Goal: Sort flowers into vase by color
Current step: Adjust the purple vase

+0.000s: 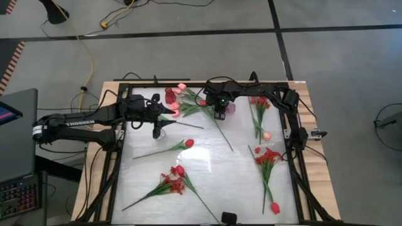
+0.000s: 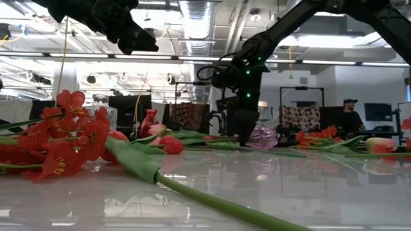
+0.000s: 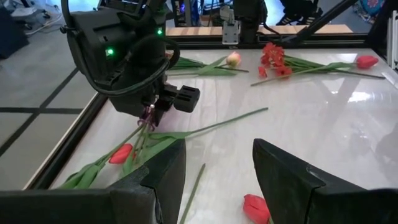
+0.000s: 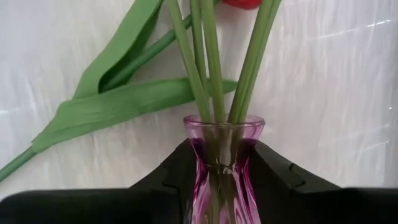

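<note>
Right end effector (image 4: 219, 168) is clamped on a purple vase (image 4: 221, 163) whose base is cut off. Several stems (image 4: 211, 62) run into its mouth. Left end effector (image 3: 214, 171), away from the vase, stands apart. Left arm (image 1: 78, 121) reads "TROSSEN".

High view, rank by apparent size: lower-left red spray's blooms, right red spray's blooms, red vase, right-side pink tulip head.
1. Left spray's blooms and right spray's blooms: they look alike, so not ranked.
2. Red vase.
3. Pink tulip head, slightly smaller than the vase.
</note>
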